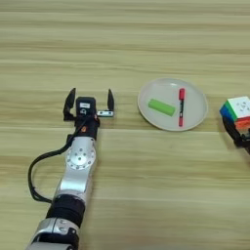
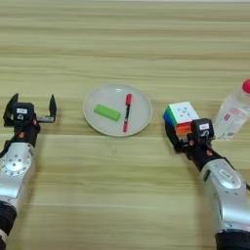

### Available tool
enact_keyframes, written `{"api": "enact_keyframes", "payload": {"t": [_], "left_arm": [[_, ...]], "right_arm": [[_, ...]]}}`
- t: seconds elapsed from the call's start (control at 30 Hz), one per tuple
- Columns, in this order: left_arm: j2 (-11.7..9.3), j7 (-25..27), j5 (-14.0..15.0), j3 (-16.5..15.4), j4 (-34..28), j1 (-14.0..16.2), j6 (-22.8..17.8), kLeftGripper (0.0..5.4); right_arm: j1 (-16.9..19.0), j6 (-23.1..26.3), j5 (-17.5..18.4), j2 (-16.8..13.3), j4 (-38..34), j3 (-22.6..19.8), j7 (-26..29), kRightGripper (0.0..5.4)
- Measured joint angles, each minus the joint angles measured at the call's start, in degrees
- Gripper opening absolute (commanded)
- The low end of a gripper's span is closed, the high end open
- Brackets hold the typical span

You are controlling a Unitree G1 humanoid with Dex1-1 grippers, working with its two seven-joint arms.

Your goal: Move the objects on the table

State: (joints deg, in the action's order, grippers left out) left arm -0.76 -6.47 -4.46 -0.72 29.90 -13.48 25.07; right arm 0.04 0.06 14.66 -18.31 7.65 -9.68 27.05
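The multicoloured puzzle cube (image 2: 179, 116), white face up and tilted, sits between the black fingers of my right gripper (image 2: 186, 135), which is shut on it just right of the plate. The round pale plate (image 1: 196, 106) lies mid-table and holds the light-green block (image 1: 161, 107) and the red-and-black marker pen (image 1: 181, 106) side by side. Left of the plate, my left gripper (image 1: 91, 102) rests low over the table with its fingers spread open and nothing between them.
A clear plastic bottle with a red cap (image 2: 235, 112) stands close to the right of the cube and my right gripper. A black cable (image 1: 36, 168) loops beside my left forearm. The wooden table (image 1: 122, 44) stretches bare behind the plate.
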Motion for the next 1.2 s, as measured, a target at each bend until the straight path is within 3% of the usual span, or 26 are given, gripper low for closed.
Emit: {"api": "enact_keyframes", "payload": {"t": [0.3,0.43,0.7,1.2], "left_arm": [[-0.01,-0.04,0.0,0.01,-0.01,0.0,-0.01,5.4],[-0.01,-0.06,-0.01,0.02,-0.02,0.0,-0.02,5.4],[-0.01,-0.07,-0.01,0.02,-0.02,0.0,-0.03,5.4],[0.0,-0.06,-0.01,0.14,-0.34,0.02,-0.07,5.4]], "right_arm": [[2.51,2.25,3.62,-1.34,-5.35,1.66,7.81,3.35],[4.75,2.18,3.7,-1.56,-8.39,4.62,11.08,3.35],[7.36,1.62,2.42,-1.57,-11.02,10.27,14.21,3.35],[7.43,-0.86,-2.3,0.14,-8.31,17.15,14.48,3.35]]}}
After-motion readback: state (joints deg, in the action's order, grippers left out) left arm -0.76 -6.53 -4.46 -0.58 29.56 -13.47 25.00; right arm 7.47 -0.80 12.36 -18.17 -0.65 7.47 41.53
